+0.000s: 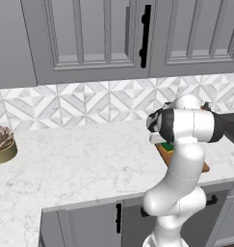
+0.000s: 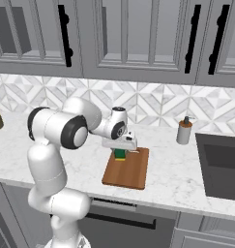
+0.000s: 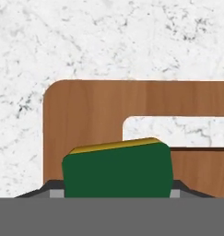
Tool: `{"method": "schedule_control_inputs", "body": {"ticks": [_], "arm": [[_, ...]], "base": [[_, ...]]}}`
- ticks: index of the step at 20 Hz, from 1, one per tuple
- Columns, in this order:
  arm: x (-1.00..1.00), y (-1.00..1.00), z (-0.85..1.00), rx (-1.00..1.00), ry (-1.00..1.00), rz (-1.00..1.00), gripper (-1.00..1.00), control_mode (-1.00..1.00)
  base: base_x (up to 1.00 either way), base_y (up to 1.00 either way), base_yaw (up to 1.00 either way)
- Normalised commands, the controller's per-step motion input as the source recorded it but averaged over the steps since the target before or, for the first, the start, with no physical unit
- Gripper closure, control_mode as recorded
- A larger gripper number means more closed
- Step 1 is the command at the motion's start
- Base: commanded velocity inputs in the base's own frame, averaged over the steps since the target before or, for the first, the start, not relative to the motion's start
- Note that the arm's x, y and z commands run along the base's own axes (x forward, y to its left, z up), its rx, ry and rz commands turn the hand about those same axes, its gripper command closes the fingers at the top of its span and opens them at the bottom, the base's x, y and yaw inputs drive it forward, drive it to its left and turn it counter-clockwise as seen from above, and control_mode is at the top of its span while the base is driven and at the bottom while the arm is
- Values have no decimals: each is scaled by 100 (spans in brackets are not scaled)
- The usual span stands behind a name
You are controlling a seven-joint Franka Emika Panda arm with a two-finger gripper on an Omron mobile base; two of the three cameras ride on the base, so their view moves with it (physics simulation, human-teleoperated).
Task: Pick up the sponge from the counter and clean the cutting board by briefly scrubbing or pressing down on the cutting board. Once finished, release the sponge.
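- The sponge (image 3: 117,169) sits right between the jaws, green face toward the hand camera with a thin yellow edge along its top; the gripper (image 2: 120,151) is clenched on it, and its finger tips (image 3: 53,190) flank the block on either side.
- Seen from the right base camera, the sponge hangs just over the far end of the cutting board (image 2: 131,172), by the handle cut-out; whether it touches the wood I cannot tell.
- The board's long axis runs away from the robot across the counter (image 2: 172,179), so a scrub would best run along that line (my judgement); the coming move is likely a short press straight down.
- A soap dispenser (image 2: 184,131) stands well apart, near the sink (image 2: 220,164); a potted succulent (image 1: 3,144) sits far off to the left.
- No brand, label or writing can be read anywhere.
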Motion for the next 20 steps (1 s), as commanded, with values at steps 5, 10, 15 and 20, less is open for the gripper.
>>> {"method": "schedule_control_inputs", "body": {"ticks": [5, 10, 15, 20], "arm": [[-21, 0, -9, 0, -1, 0, 100, -100], [-30, 0, -15, 0, -1, 0, 100, -100], [-38, 0, -23, 0, 0, 0, 100, -100], [-52, 0, -30, 2, 0, 0, 100, -100]], "base": [[0, 0, 0], [0, 0, 0], [0, 0, 0], [0, 0, 0]]}}
